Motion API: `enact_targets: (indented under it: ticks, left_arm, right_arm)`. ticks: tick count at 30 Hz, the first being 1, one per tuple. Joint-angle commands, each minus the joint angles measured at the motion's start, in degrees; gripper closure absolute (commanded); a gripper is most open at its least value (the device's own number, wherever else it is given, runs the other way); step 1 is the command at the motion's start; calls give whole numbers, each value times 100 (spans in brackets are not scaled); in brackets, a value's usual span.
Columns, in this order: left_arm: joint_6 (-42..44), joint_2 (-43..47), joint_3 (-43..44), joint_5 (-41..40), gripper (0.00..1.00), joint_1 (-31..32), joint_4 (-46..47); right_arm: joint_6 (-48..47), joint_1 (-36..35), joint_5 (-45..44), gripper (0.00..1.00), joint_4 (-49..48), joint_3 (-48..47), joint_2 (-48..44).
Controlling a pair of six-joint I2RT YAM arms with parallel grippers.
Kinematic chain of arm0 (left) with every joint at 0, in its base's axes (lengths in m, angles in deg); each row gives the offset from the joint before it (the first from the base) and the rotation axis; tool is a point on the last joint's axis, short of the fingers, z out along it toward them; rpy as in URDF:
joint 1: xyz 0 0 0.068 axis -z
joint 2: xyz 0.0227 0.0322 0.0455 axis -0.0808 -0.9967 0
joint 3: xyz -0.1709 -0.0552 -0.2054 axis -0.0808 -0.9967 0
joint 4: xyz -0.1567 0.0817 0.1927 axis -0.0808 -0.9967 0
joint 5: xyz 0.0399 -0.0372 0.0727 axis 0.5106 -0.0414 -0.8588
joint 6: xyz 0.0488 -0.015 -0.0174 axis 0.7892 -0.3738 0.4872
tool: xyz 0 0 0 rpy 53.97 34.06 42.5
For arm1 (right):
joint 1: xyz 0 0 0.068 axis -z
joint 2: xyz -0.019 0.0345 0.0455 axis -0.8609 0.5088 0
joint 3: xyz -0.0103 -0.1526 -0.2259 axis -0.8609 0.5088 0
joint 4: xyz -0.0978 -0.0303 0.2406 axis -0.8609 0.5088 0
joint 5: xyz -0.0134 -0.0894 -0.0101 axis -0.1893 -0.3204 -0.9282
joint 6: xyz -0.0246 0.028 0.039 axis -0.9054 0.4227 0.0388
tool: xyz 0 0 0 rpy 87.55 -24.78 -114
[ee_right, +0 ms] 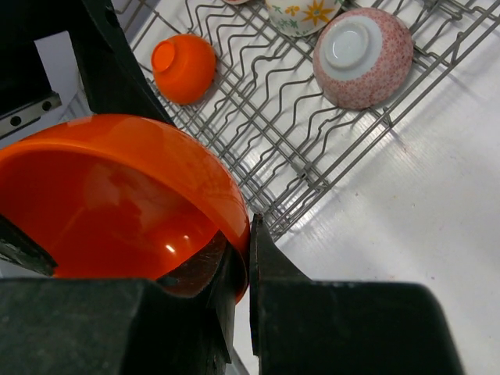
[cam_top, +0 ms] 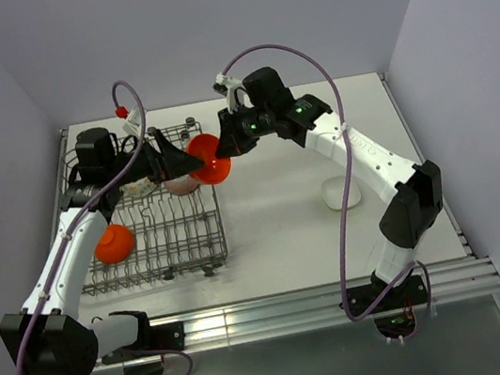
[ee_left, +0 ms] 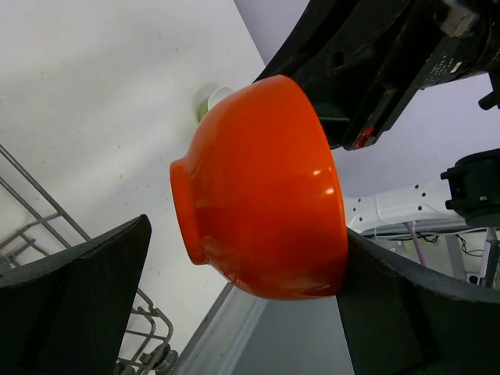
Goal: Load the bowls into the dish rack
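Toward far-left corner of desk [cam_top: 287, 239], over right edge of rack [cam_top: 183, 246]: orange bowl [cam_top: 210, 158], rim clenched by right fingers [ee_right: 269, 266]; left fingers [ee_left: 86, 289] spread alongside, not gripping. Risk: premature release drops it outside.

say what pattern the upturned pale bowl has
Round pale pink bowl: fine red speckles; right wrist view.

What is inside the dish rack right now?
Three bowls show in the dish rack: an orange bowl, an upside-down pink speckled bowl and a flowered bowl. The left arm covers part of the rack, so anything beneath is hidden.
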Motion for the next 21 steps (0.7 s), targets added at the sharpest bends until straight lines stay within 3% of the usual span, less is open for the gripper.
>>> enact_targets:
  ticks: [1, 7, 12, 15, 18, 21]
  left_arm:
    - [-268, 220, -295, 179, 1, 24, 485]
    - [-515, 343, -515, 338, 10, 33, 749]
    - [-717, 396, -630, 251, 13, 33, 917]
    - [-752, 432, -665, 224, 20, 33, 961]
    - [-761, 501, -726, 259, 34, 33, 944]
    - [-726, 572, -796, 276, 71, 25, 909]
  right_arm:
    - [97, -72, 105, 100, -247, -552, 26]
    - [115, -169, 280, 100, -264, -561, 61]
    - [168, -309, 368, 100, -308, -456, 96]
    - [203, -353, 360, 100, -334, -447, 123]
    - [221, -354, 395, 100, -308, -464, 175]
    - [238, -354, 412, 100, -317, -429, 184]
